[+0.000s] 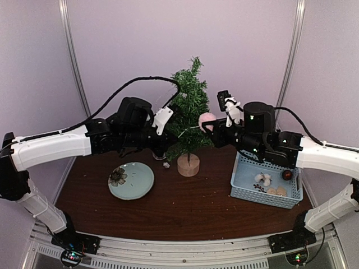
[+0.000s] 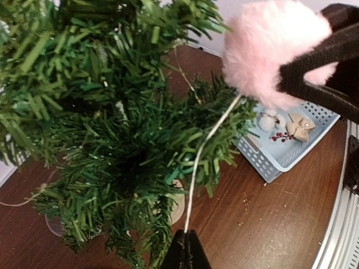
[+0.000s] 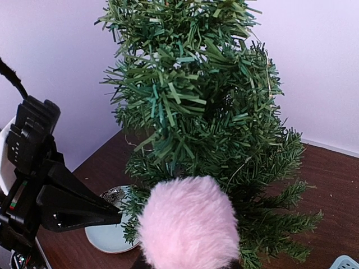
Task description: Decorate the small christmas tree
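At the centre of the surface (image 1: 185,216) stands the small christmas tree (image 1: 189,109) on its stump base (image 1: 188,165). Right gripper (image 1: 210,126): jaws partly closed around a pink pompom (image 1: 207,118), at 3 o'clock of the tree. Left gripper (image 2: 187,249): jaws fully closed, pinching the pompom's string (image 2: 196,168). Hazard: the stretched string may snag a branch and tip the tree, or slip from the pinch.

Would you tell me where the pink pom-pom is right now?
In the top view the pink pom-pom sits right of the small christmas tree, held by the right gripper, its string pinched by the left gripper.
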